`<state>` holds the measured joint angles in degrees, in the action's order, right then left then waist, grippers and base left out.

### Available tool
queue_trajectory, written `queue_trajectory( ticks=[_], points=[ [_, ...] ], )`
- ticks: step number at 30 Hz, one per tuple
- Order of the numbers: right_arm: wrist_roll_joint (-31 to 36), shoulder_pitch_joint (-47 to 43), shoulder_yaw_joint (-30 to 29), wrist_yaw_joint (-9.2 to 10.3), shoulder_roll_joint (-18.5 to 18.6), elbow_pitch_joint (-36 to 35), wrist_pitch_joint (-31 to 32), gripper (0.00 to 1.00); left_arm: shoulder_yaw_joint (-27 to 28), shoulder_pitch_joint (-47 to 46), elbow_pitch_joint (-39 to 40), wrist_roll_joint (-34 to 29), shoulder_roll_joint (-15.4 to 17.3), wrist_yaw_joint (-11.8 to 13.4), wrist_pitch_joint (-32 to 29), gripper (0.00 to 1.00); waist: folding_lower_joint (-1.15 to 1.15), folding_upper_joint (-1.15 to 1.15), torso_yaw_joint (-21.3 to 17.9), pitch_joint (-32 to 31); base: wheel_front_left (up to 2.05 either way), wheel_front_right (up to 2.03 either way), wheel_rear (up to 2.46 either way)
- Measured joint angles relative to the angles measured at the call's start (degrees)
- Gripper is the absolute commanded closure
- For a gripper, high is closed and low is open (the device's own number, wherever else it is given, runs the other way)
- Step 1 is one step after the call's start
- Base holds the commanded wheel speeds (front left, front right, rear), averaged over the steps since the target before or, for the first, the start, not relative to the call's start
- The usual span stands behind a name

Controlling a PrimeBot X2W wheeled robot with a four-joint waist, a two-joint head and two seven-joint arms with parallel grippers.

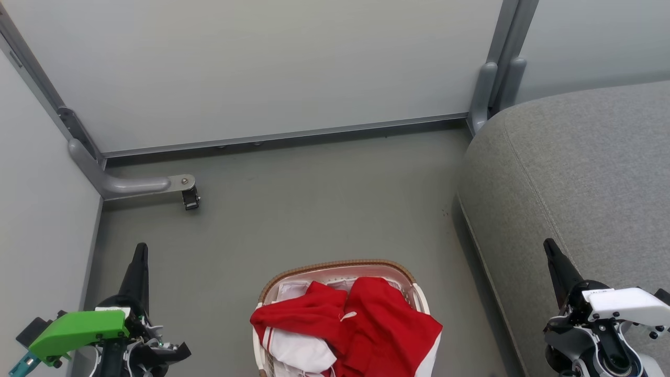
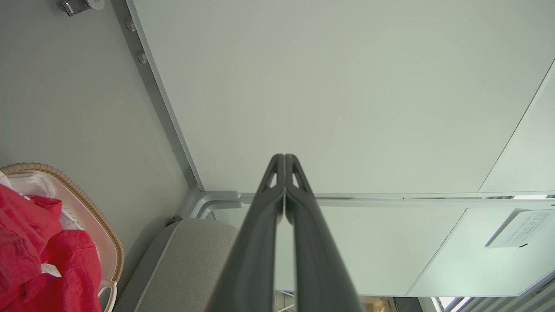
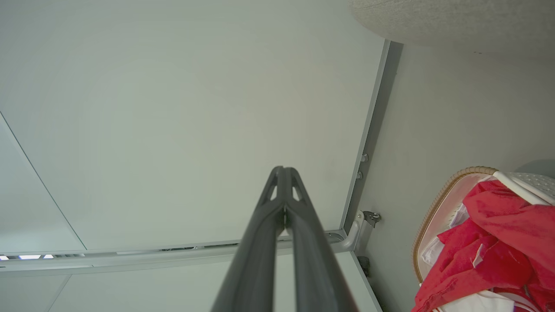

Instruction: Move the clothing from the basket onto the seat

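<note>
The red clothing [image 1: 361,319] with white trim is heaped in the basket [image 1: 335,267], spilling over its near and right rim. The basket stands on the floor at the bottom middle of the head view. The grey seat [image 1: 576,173] rises to its right. My left gripper [image 1: 140,250] is shut and empty, raised left of the basket. My right gripper [image 1: 548,246] is shut and empty, in front of the seat's edge. The left wrist view catches the clothing [image 2: 39,260], the basket [image 2: 93,208] and the seat [image 2: 190,260]. In the right wrist view, the clothing [image 3: 494,247] fills the basket [image 3: 438,203].
Pale partition walls [image 1: 261,68] close off the back and left, with grey metal feet [image 1: 136,184] and a small caster [image 1: 190,199] on the floor. Open grey floor [image 1: 314,209] lies between the basket and the back wall. A second foot [image 1: 484,94] stands by the seat's far corner.
</note>
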<state>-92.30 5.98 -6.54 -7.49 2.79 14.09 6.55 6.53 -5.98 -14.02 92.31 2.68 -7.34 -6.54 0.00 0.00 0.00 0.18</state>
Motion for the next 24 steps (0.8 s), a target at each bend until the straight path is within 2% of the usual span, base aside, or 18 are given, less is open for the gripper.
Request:
queue_trajectory(
  ticks=[24],
  points=[
    [0.0,0.01,0.0,0.0,0.0,0.0,0.0,1.0,0.0,0.0,-0.01,0.0,0.0,-0.03,0.0,1.0,0.0,0.0,0.0,0.0,0.0,0.0,0.0]
  ],
)
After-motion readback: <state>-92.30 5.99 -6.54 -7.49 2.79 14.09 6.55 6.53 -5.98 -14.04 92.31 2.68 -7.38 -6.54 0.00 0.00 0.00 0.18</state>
